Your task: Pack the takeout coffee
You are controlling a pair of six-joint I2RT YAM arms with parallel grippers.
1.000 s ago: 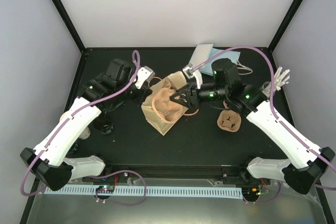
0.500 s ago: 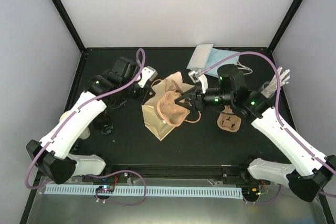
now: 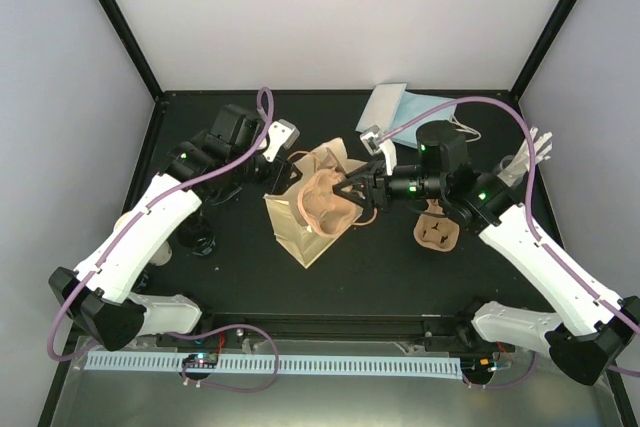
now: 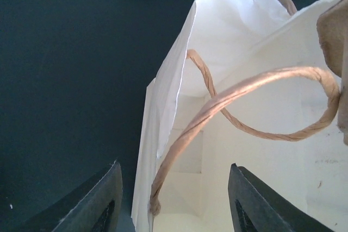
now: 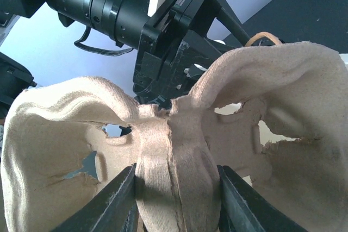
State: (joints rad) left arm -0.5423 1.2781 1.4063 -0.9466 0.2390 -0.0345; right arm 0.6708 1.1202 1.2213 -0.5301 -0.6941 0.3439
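The tan paper bag (image 3: 297, 229) stands open mid-table, its pale inside (image 4: 266, 118) and twisted handle (image 4: 239, 93) filling the left wrist view. My left gripper (image 3: 275, 169) is open at the bag's left rim; the rim and the handle's root lie between its fingers (image 4: 109, 199), untouched. My right gripper (image 3: 352, 192) is shut on the middle ridge of a brown pulp cup carrier (image 5: 179, 156), held over the bag's mouth (image 3: 325, 197). A dark glossy round shape (image 3: 197, 239) shows by my left forearm; I cannot tell if it is the takeout coffee.
A second pulp carrier (image 3: 437, 231) lies on the table right of the bag. Pale blue and white flat items (image 3: 392, 107) sit at the back. White cutlery-like pieces (image 3: 535, 150) stand at the far right edge. A cream shape (image 3: 128, 222) peeks out under my left arm.
My left gripper has opened and let go of the bag's rim. The bag has shifted slightly left. My right gripper has settled the carrier over the bag's mouth.
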